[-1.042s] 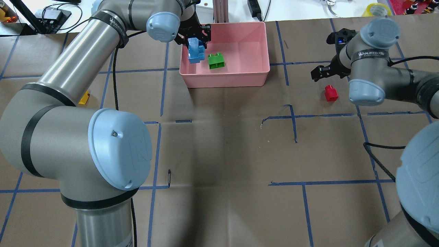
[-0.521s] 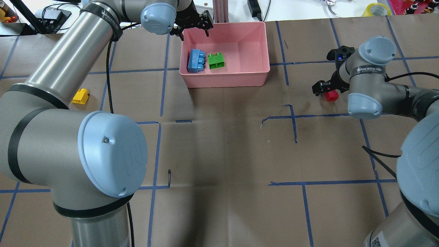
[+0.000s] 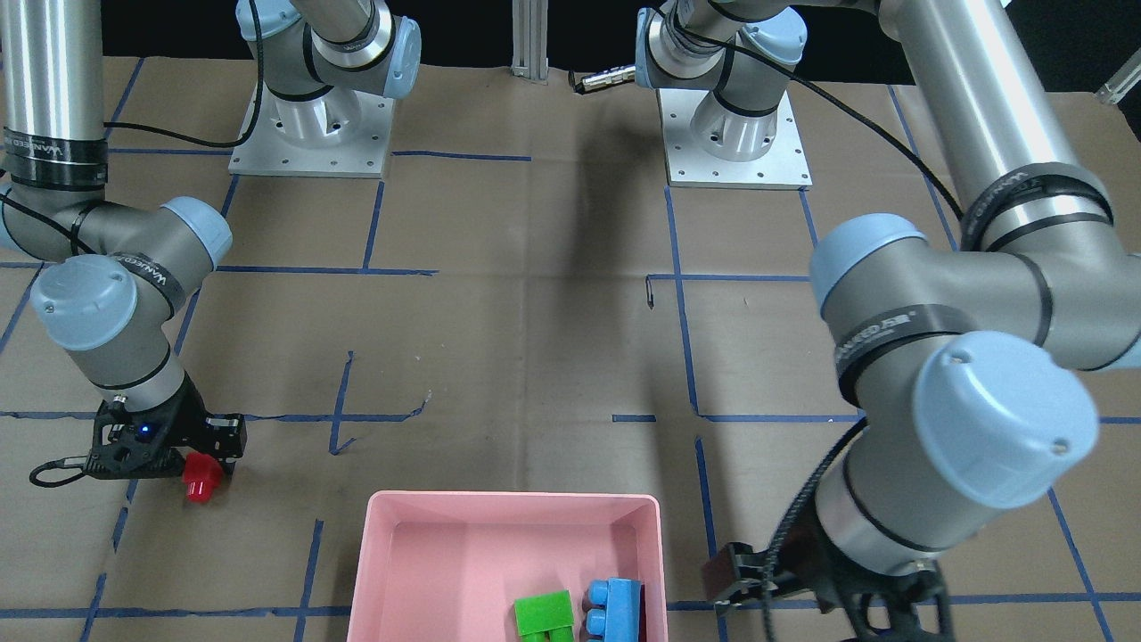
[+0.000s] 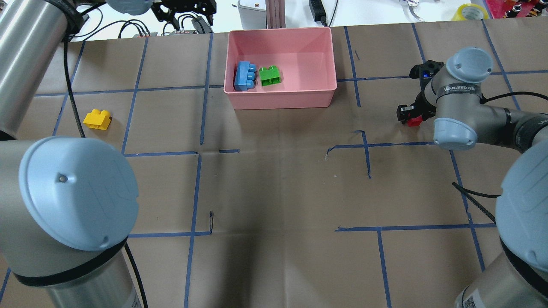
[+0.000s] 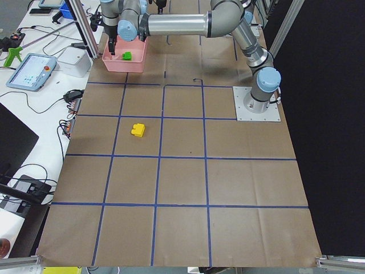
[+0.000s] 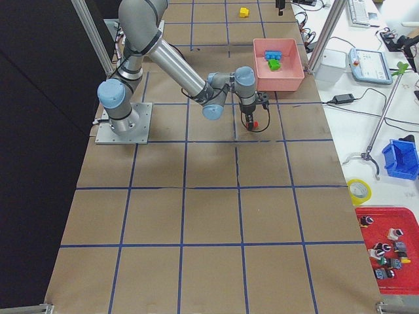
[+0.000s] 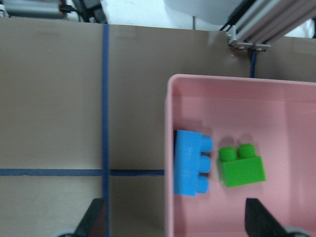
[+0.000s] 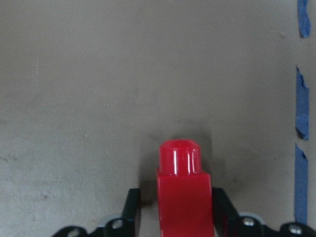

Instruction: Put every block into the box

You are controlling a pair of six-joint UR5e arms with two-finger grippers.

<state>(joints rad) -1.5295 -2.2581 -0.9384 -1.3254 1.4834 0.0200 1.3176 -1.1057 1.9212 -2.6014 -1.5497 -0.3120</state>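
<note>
Box: I am seeing the pink box (image 4: 280,99) sitting at the far edge of the paper-covered table (image 4: 278,192), near the middle. Its long axis is running left to right.
Blue brick: the blue brick (image 4: 245,76) is lying on its side in the box's left end, just beside the left wall. Its long axis is running near to far, and its three studs are pointing right, toward the green one.
Green brick: the green brick (image 4: 270,75) is lying just right of the blue one. I cannot tell whether they are touching. Its two studs are pointing toward the far wall.
Yellow brick: the yellow brick (image 4: 97,119) is resting on the paper at the left, well apart from the box. Two studs are showing, and its long axis is running roughly left to right.
Red brick: the red brick (image 8: 183,192) is lying on its side on the paper at the right, well apart from the box. Its single round stud is pointing away from the right gripper.
Right gripper: the right gripper (image 8: 175,212) is straddling the red brick, one finger on each side. A dark sliver is showing on one side, so it is not clamping yet.
Left gripper: the left gripper (image 4: 187,8) is hanging high near the far edge, left of the box. Its fingers are spread wide and holding nothing.
</note>
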